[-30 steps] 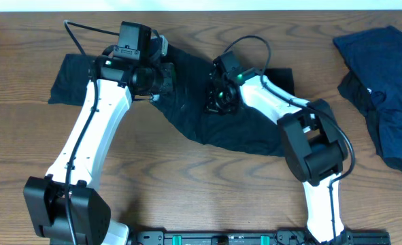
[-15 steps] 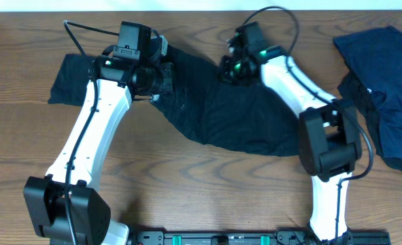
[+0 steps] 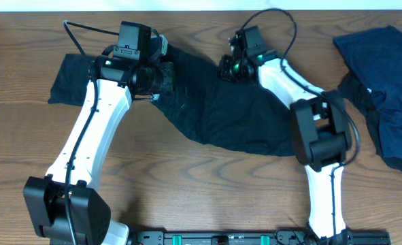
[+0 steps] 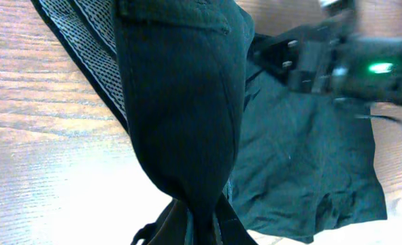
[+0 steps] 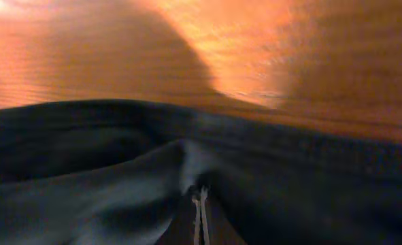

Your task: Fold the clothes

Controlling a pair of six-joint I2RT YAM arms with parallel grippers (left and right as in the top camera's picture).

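Wood-grain surface (image 3: 187,190) carries the black garment (image 3: 235,122), spread below and between 2 claws. Both are clamped on it: the left claw (image 3: 161,76) holds its place, while the right claw (image 3: 229,68) has drawn back from mid-cloth to the far hem, which should straighten it for folding.

The left arm (image 3: 95,129) and right arm (image 3: 282,80) are glossy white shells between bulky black joint housings, with a boxy black camera (image 3: 134,37) and thin black cable (image 3: 92,28) on the left, and a looping black cable (image 3: 274,9) and green light (image 3: 236,66) by the black right gripper (image 3: 226,68).
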